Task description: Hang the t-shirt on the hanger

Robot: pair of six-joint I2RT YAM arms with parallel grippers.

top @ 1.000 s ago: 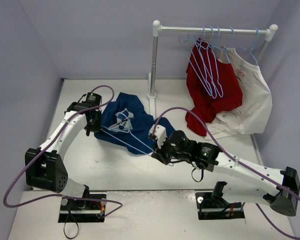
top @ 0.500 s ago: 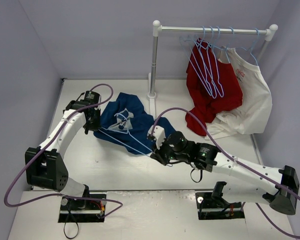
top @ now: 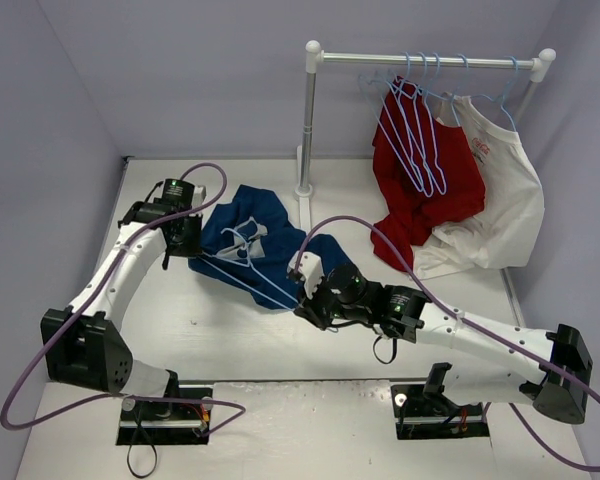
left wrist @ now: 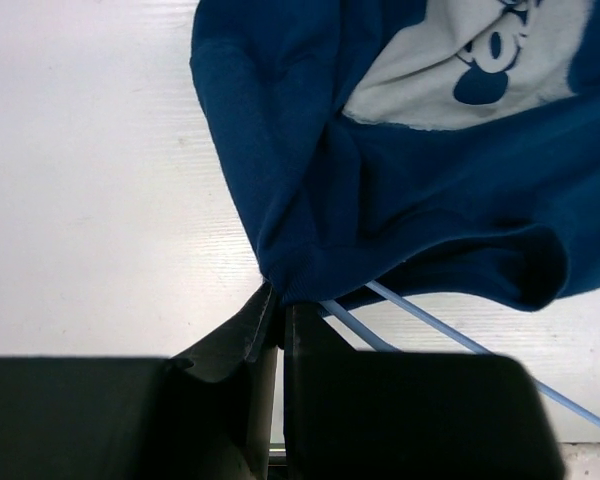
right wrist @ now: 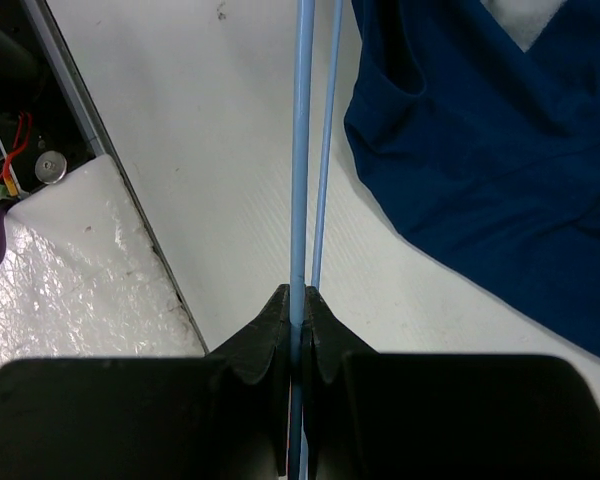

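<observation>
The navy t-shirt [top: 265, 235] lies crumpled on the table left of the rack post, its pale cartoon print showing. A light-blue wire hanger [top: 250, 280] runs slantwise through and under its near edge. My left gripper [top: 185, 248] is shut on the t-shirt's [left wrist: 410, 190] left edge, with the hanger's wires [left wrist: 420, 322] passing just right of the jaws. My right gripper [top: 306, 303] is shut on one hanger wire [right wrist: 300, 150] at the t-shirt's [right wrist: 500, 140] near right corner; a second wire runs beside it.
A white rail on a post [top: 307, 130] stands at the back. From it hang a red shirt [top: 420, 190], a white shirt [top: 500, 205] and several spare blue hangers [top: 418, 140]. Grey walls close the left and back sides. The arm bases' mounts [right wrist: 40, 170] line the near edge.
My right gripper has slid a little to the left with the hanger wire. My left gripper has shifted slightly toward the back, still pinching the t-shirt's edge.
</observation>
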